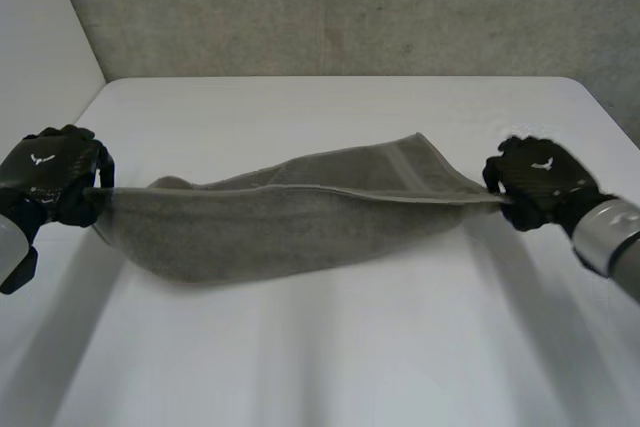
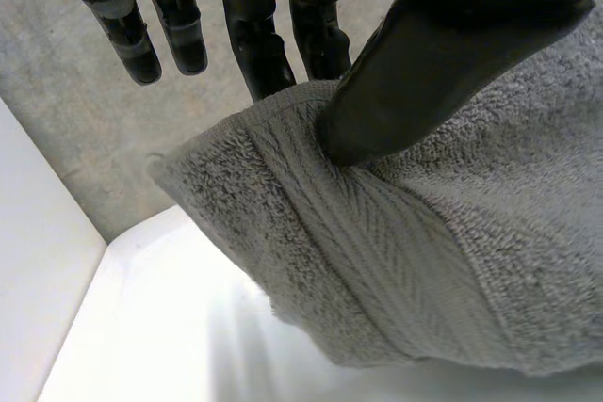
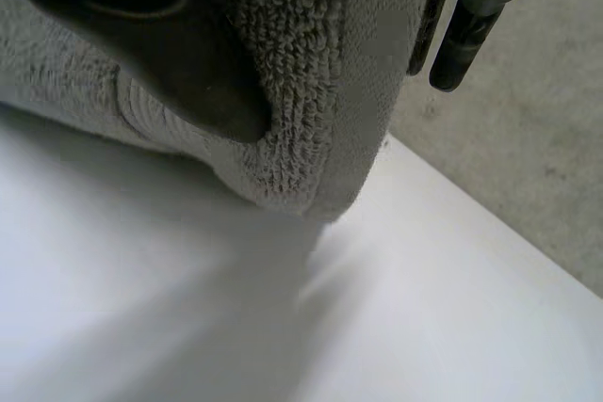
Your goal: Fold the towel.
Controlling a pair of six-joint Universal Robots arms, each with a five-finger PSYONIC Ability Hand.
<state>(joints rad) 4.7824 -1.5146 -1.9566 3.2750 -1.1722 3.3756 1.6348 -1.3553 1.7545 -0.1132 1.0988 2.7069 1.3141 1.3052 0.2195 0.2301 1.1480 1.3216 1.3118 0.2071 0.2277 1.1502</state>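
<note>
Fingers point(image 2: 259, 44) + thumb point(image 2: 405, 72) of left hand point(image 1: 50, 182) pinch towel point(image 1: 290, 217) end; right hand point(image 1: 535, 179) same, opp. end; towel taut.

Towel point(image 1: 290, 219) stretches between left hand point(image 1: 55, 182) and right hand point(image 1: 540, 182) over table point(image 1: 350, 357).

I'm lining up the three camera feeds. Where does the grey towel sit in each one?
Head view: towel stretched between left hand and right hand.
Left wrist view: banded end pinched by the left hand.
Right wrist view: other end pinched by the right hand.
Shared landmark: the white table.
</note>
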